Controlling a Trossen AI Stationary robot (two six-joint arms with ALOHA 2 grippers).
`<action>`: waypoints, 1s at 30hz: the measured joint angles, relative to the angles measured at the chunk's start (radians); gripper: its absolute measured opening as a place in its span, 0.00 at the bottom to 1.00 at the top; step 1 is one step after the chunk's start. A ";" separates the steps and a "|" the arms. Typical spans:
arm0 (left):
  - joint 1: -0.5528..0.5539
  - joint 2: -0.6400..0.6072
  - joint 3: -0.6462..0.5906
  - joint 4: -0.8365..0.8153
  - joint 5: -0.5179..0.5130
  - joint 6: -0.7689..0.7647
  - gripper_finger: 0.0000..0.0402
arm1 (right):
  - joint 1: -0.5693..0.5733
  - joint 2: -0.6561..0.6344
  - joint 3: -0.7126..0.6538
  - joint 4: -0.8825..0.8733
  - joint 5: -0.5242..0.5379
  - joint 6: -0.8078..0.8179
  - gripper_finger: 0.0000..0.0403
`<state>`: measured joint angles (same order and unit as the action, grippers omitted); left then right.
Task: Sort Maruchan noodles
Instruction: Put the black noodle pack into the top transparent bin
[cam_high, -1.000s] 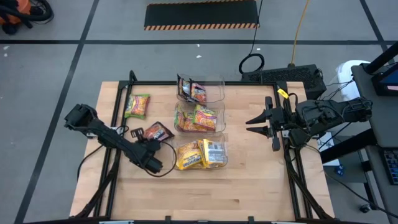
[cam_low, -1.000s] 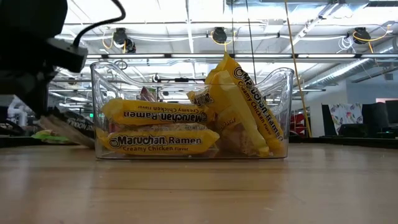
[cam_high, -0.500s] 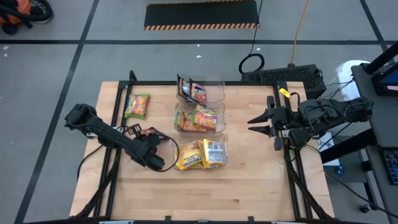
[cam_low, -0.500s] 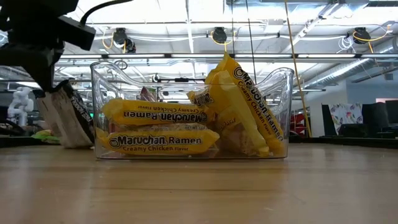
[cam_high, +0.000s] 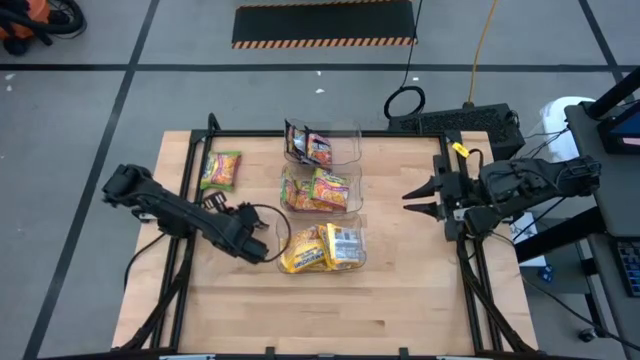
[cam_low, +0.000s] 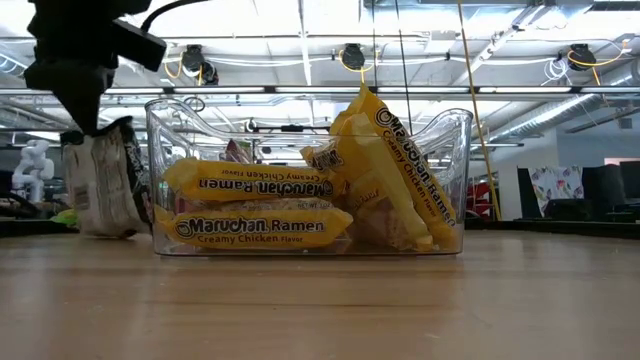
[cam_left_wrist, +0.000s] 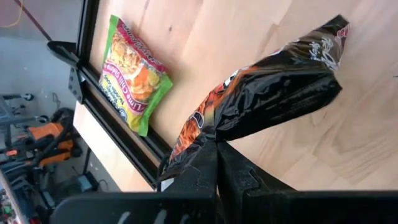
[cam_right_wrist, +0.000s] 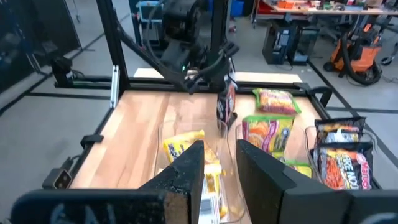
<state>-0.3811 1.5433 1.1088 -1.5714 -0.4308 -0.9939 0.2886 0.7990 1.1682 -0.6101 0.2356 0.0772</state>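
A dark Maruchan packet (cam_left_wrist: 273, 87) hangs below my left gripper (cam_left_wrist: 216, 148), which is shut on it just left of the near bin, as the low view (cam_low: 100, 180) also shows. Three clear bins stand in a row mid-table. The far one (cam_high: 322, 146) holds dark packets, the middle one (cam_high: 320, 190) green-yellow ones, the near one (cam_high: 325, 248) yellow ones. A green-yellow packet (cam_high: 221, 170) lies flat at the far left. My right gripper (cam_high: 410, 198) hovers open, high at the table's right, holding nothing. My left gripper pinches the dark packet's crimped end (cam_left_wrist: 205, 134) between its two fingers, which slant down from above. The packet hangs upright below the fingers (cam_right_wrist: 225, 102). Whether its lower end (cam_low: 100, 232) touches the table, I cannot tell.
A black metal frame (cam_high: 190, 180) runs along the table's left, far and right edges. Bare wood lies in front of the near bin and between the bins and my right gripper.
My left gripper has risen and swung a little toward the table's far edge, staying shut on the dark packet. The packet, tilted with one end low on the table a second ago, has been drawn up and now hangs upright.
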 joint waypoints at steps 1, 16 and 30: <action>0.006 -0.010 0.000 -0.002 -0.004 0.001 0.00 | 0.000 -0.001 -0.001 -0.005 0.000 -0.001 0.23; 0.101 -0.273 0.000 0.000 -0.126 -0.012 0.00 | 0.000 -0.003 -0.001 -0.001 0.000 -0.010 0.23; 0.245 -0.288 0.000 0.001 -0.250 0.053 0.00 | 0.000 -0.002 0.000 -0.001 0.000 -0.010 0.23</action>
<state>-0.1357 1.2556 1.1088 -1.5703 -0.6810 -0.9409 0.2889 0.7967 1.1679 -0.6113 0.2352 0.0668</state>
